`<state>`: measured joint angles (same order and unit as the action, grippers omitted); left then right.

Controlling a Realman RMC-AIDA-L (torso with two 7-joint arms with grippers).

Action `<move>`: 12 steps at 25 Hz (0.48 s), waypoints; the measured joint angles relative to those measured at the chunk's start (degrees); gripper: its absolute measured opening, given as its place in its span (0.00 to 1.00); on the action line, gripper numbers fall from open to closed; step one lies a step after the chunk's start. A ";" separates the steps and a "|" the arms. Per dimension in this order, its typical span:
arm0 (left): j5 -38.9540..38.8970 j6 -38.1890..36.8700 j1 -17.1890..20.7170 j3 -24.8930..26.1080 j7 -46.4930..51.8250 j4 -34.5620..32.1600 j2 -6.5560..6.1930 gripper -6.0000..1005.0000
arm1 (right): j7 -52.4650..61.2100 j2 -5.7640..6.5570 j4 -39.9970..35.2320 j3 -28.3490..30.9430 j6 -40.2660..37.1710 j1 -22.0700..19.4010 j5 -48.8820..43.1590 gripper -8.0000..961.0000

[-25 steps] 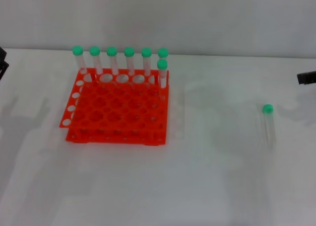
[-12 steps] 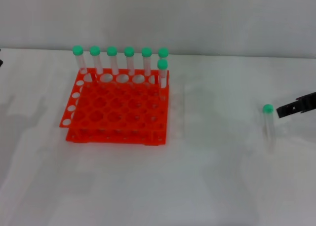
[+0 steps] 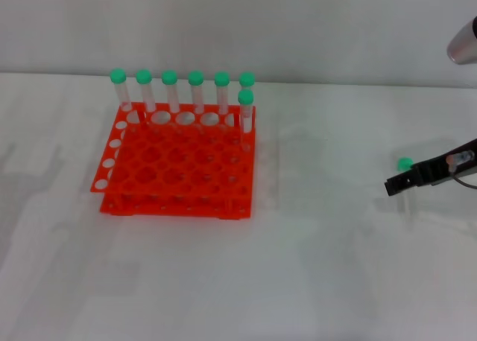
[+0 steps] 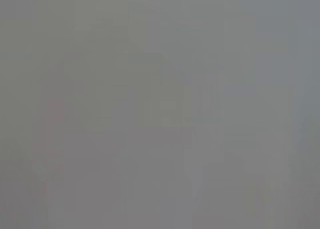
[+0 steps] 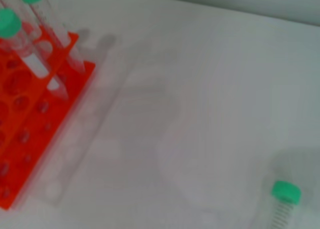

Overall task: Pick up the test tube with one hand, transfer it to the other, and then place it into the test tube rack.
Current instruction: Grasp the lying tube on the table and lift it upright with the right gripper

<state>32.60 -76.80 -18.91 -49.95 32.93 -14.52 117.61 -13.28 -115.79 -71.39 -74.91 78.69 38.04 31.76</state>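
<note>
The loose test tube [image 3: 404, 163] lies on the white table at the right, green cap pointing away from me; it also shows in the right wrist view [image 5: 282, 204]. My right gripper [image 3: 406, 180] reaches in from the right edge and hovers above the tube's body just below the cap. Its silver wrist [image 3: 463, 42] shows at the top right. The orange-red test tube rack [image 3: 171, 205] stands at the left centre, also in the right wrist view [image 5: 30, 124]. The left gripper is out of view; the left wrist view shows only plain grey.
Several green-capped tubes [image 3: 170, 88] stand upright along the rack's back row, and one more [image 3: 245, 106] stands just in front of the row's right end. Bare white table lies between the rack and the loose tube. A grey wall runs behind.
My right gripper has come in from the right edge and moved left, down towards the loose tube. The dark left-arm part at the left edge has left the view.
</note>
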 joint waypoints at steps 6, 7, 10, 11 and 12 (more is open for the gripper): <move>-0.01 0.25 0.47 0.08 -2.23 -0.09 -0.04 0.89 | 0.08 0.19 2.94 -1.38 -2.82 1.17 1.49 0.78; -0.01 0.28 0.63 0.09 -2.24 -0.32 -0.05 0.89 | 0.09 0.29 3.69 -1.57 -3.14 1.56 1.57 0.78; -0.02 0.29 1.48 0.12 -2.25 -1.66 -0.05 0.89 | -0.13 0.37 6.18 -1.64 -3.72 2.62 1.35 0.78; -0.02 0.29 1.73 0.12 -2.25 -1.98 0.00 0.89 | -0.22 0.39 6.72 -1.67 -3.89 2.83 1.26 0.78; -0.02 0.29 1.84 0.12 -2.24 -2.17 0.03 0.89 | -0.29 0.42 7.23 -1.69 -4.08 3.00 1.19 0.78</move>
<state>32.58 -76.52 -17.07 -49.83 30.69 -16.69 117.65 -13.57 -115.37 -64.16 -76.60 74.62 41.04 32.95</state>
